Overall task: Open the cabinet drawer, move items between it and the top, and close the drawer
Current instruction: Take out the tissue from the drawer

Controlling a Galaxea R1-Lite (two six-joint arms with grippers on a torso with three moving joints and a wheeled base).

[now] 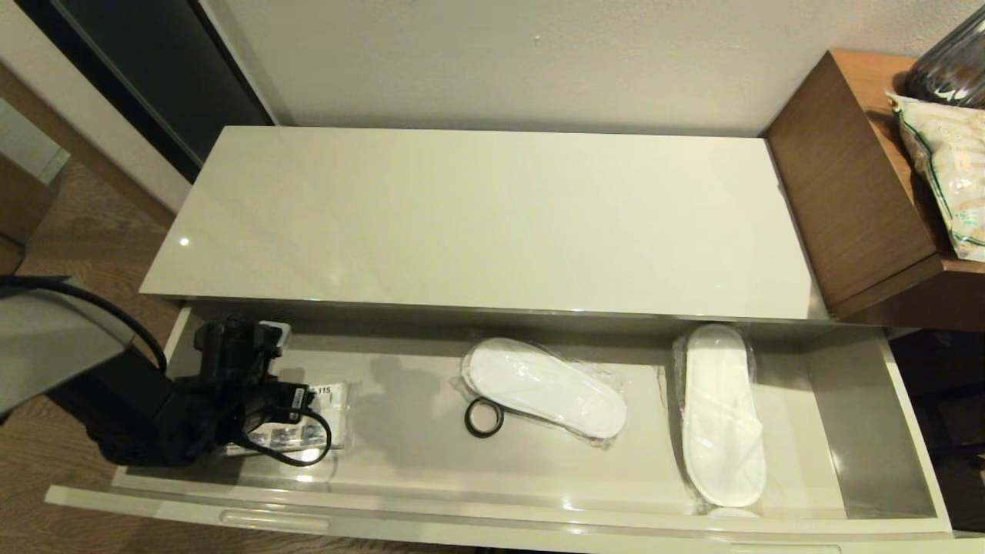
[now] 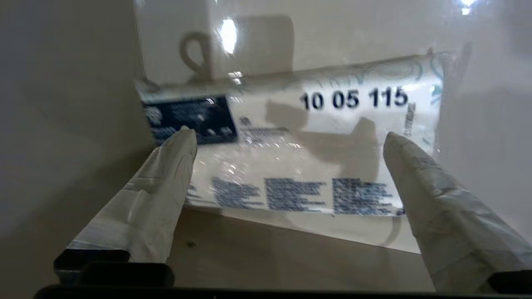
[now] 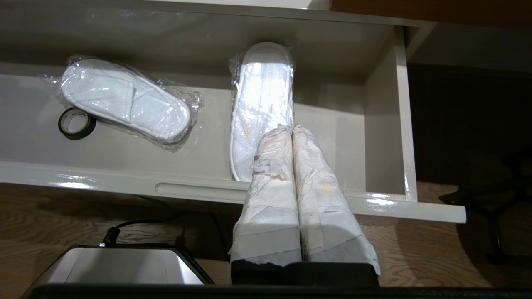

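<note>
Just ahead of the spread left end effector (image 2: 286, 141) lies the tissue pack (image 2: 299, 153) on the floor of the open cabinet drawer (image 1: 912, 431), fingers straddling it, likely to grip. Farther off, the right end effector (image 3: 291, 131) hangs pressed together.

We saw warm indoor light from above. The top (image 1: 477, 215) carried a small glare spot at 9 o'clock, and the cabinet drawer (image 1: 916, 431) front shone. A soft shadow lay in the drawer at 7 o'clock. In the left wrist view the tissue pack (image 2: 316, 145) was blurred, with reflections.
</note>
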